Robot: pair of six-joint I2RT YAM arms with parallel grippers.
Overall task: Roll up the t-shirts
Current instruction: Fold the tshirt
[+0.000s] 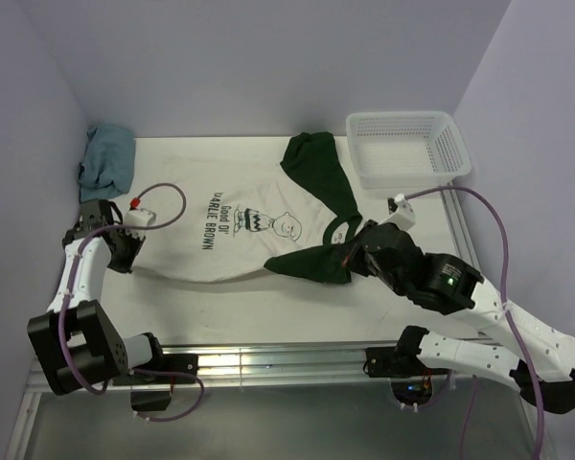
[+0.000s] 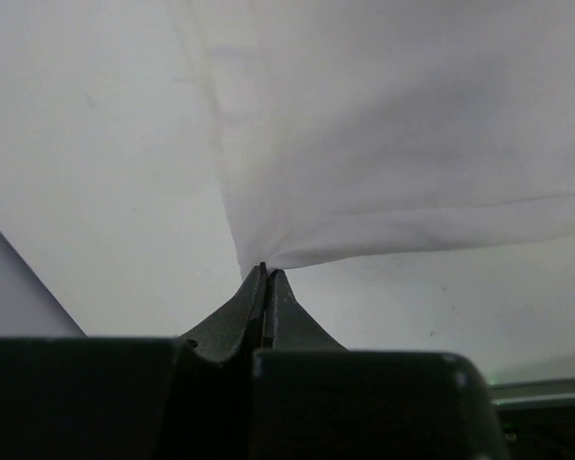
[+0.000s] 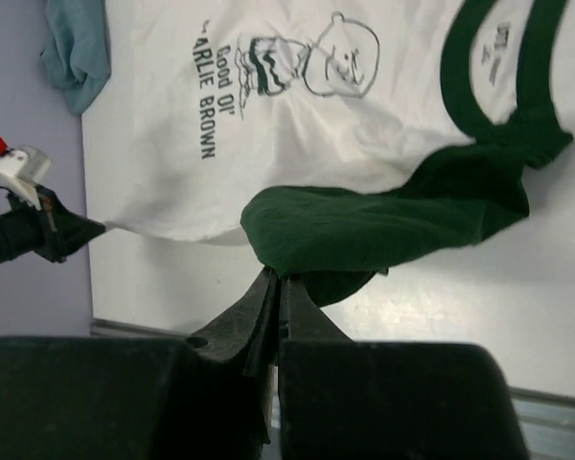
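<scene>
The left arm (image 1: 77, 273) stretches forward on the left side, jaws pinched tight on the t-shirt (image 1: 240, 244) at its hem corner. The right arm (image 1: 441, 283) folds inward, wrist raised, jaws clamped on the dark sleeve.

Top external: fixed, high behind both arm bases (image 1: 402, 362), tilted down and forward toward the back wall (image 1: 268, 57). Takes in the whole worktop (image 1: 268, 321), wide and far.

Left wrist: mounted right behind the left tool (image 2: 264, 276), low over the worktop, sighting along it. Very close; mostly cream t-shirt (image 2: 393, 125) hem and bare surface.

Right wrist: behind the right tool (image 3: 276, 280), raised higher, aimed across the worktop toward the left side. Mid range.

Overlap: top and right wrist both catch the chest print (image 3: 287, 67), green sleeve (image 3: 364, 225), teal cloth (image 3: 75, 43) and left tool. Left wrist shares only the hem corner.
</scene>
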